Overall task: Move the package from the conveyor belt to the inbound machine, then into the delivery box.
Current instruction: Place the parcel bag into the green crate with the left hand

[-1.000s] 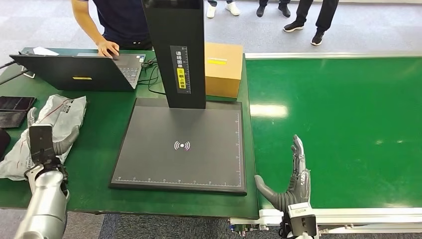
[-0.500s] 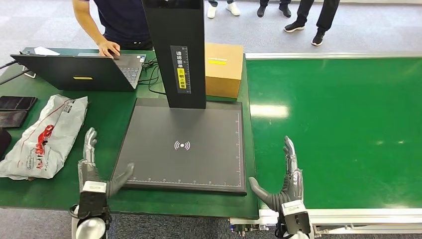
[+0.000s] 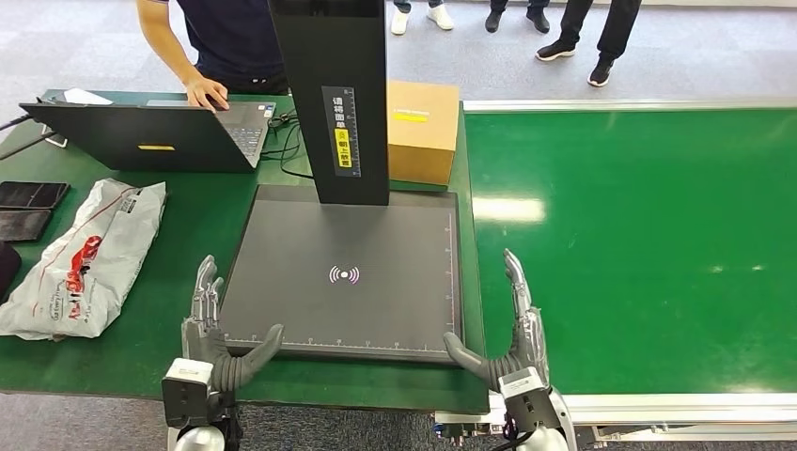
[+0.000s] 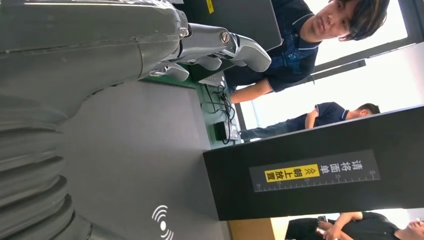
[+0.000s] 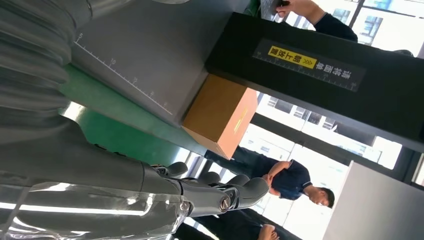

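Observation:
The package (image 3: 80, 258), a white plastic mailer with red print, lies flat on the green table left of the inbound machine. The machine is a black platform (image 3: 343, 272) with a scan mark and a black column (image 3: 331, 94). My left hand (image 3: 214, 334) is open at the platform's front left corner, apart from the package. My right hand (image 3: 507, 334) is open at the front right corner, beside the green conveyor belt (image 3: 639, 244). The left wrist view shows the left hand (image 4: 100, 55) above the platform (image 4: 145, 150). The right wrist view shows the right hand (image 5: 125, 185), holding nothing, and a brown cardboard box (image 5: 222, 115).
The brown cardboard box (image 3: 423, 130) stands behind the platform, right of the column. A laptop (image 3: 141, 132) sits at the back left with a person's hand (image 3: 205, 92) on it. Dark flat devices (image 3: 28, 207) lie at the table's left edge. Several people stand beyond the belt.
My left hand has come off the package and swung right to the platform's front left corner; the package now lies flat. My right hand has shifted left toward the platform.

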